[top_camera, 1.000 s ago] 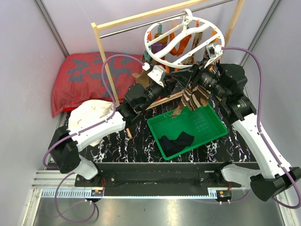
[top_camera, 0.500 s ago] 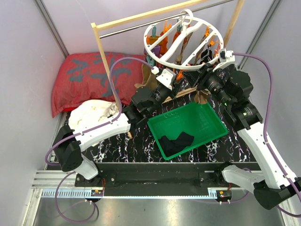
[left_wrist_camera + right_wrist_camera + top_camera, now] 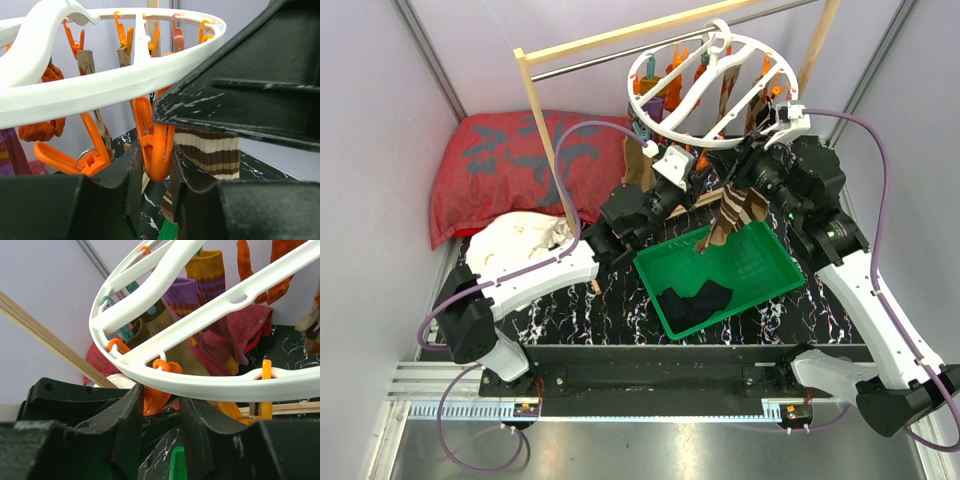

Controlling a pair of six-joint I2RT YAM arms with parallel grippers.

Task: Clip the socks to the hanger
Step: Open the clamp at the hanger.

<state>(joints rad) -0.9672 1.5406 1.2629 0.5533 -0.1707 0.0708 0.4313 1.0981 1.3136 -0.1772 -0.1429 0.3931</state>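
The step in hand is the clipping itself. 1 brown-and-cream striped sock (image 3: 735,212) already hangs from the hanger (image 3: 100,92), and a clip is held in the left pincer. The left pincer (image 3: 156,167) is closed on an orange clip (image 3: 156,142) that hangs from the ring's near rim, with 1 finger against each side of it. The right pincer (image 3: 161,401) sits just under the rim, opposite. In the top view the sock dangles below it, down to the green bin's edge, but I judge it not shut on the cuff (its own wrist view shows no fabric between the fingers). Seen from the left wrist, the striped sock hangs farther back and to the right of the clip, its cuff hidden behind the right pincer.


Both arms reach up and forward over the tabletop (image 3: 590,300), forearms converging under the ring, the 2 pincers nearly meeting. Dark socks (image 3: 695,300) lie in the bin, not yet hung. A purple-and-orange sock (image 3: 197,290) is already clipped on.
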